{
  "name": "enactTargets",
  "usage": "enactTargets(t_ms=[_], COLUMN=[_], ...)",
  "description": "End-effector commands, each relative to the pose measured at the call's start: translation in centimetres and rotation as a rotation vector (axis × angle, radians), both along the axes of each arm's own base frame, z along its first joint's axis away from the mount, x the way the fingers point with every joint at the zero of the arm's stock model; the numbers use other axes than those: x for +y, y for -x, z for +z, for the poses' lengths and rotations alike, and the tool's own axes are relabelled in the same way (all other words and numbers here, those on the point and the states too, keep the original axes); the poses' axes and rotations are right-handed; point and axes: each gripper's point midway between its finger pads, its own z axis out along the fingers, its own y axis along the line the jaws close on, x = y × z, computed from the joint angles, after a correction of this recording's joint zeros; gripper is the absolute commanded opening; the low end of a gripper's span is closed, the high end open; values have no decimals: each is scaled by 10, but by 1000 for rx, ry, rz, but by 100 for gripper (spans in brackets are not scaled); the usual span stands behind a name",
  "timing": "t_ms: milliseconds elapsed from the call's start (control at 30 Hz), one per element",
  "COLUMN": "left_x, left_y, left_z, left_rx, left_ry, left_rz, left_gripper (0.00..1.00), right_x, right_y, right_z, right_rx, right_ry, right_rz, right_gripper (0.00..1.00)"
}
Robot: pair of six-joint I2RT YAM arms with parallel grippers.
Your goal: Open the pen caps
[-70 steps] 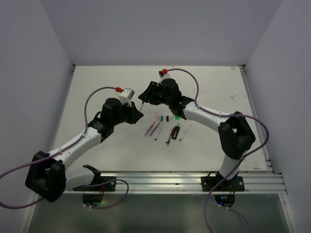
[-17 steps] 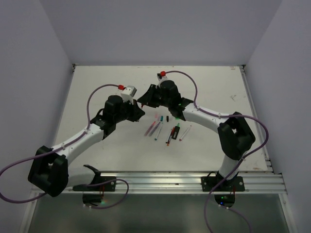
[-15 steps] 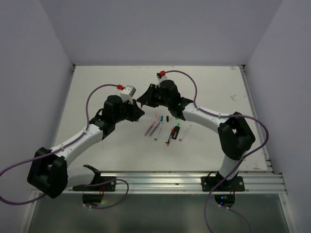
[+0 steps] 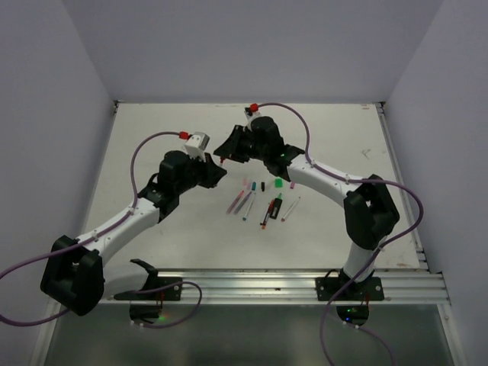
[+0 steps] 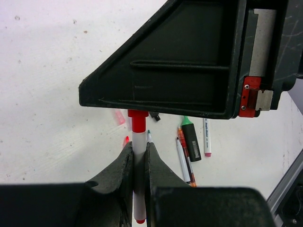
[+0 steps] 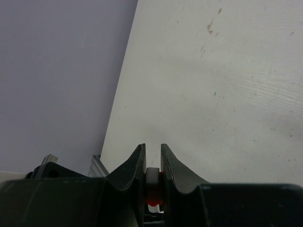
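Two grippers share one white pen (image 5: 139, 140) above the table (image 4: 152, 137): my left gripper (image 5: 138, 156) clamps its barrel steady; my right gripper (image 6: 152, 148) is closed on the red cap (image 5: 138, 120), opposed to pull it off.

White table (image 4: 152, 137) (scuffed), lavender walls (image 4: 229, 46).

The right gripper (image 4: 222, 156), on the red cap (image 5: 138, 122), has risen slightly toward the far side, and the left gripper (image 4: 220, 174) with the pen (image 5: 138, 142) has eased back left.
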Motion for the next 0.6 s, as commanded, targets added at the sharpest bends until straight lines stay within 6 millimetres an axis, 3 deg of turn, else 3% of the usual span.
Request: enactTargets(t_ms=[0,567], left_x=[-10,-17], left_y=[44,64], left_z=[-38,-67], left_rx=[169,281], left_ry=[-34,-65], left_rz=[-126,-182], left_gripper=[0,0], right_x=[-56,-104], right_y=[-89,-138], right_z=[85,143], right_rx=[-247,-420], right_ry=[-99,-124], right_rz=[-285,-473], right_gripper=[0,0])
